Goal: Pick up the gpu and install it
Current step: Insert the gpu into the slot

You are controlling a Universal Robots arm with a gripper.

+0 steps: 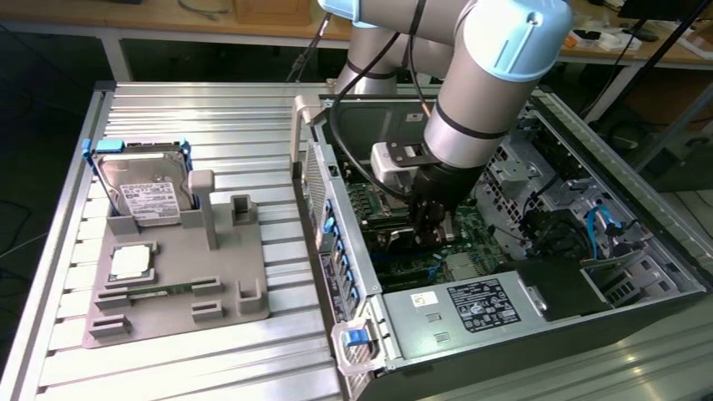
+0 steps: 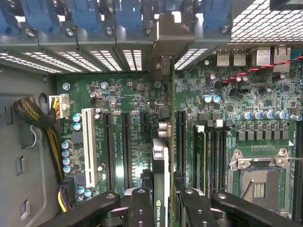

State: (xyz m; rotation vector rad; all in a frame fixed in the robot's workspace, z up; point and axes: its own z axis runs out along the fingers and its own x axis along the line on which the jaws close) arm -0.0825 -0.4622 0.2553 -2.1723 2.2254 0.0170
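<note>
As your tool (image 2: 165, 204) clamps the thin gpu (image 2: 161, 187) edge-on over the green motherboard (image 2: 132, 99), you're mid-insertion, needing a square descent.

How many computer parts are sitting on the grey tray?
3: a hard drive standing at the far end, a silver square chip in the middle, a thin green memory stick lying nearer the camera. None looks hidden.

Bright, even light washes the ribbed table (image 1: 189, 100) pale. Inside the computer case (image 1: 557, 351) it is dimmer, shaded under the arm (image 1: 490, 83). In the wrist view the vent grille (image 2: 265, 23) glares white.
</note>
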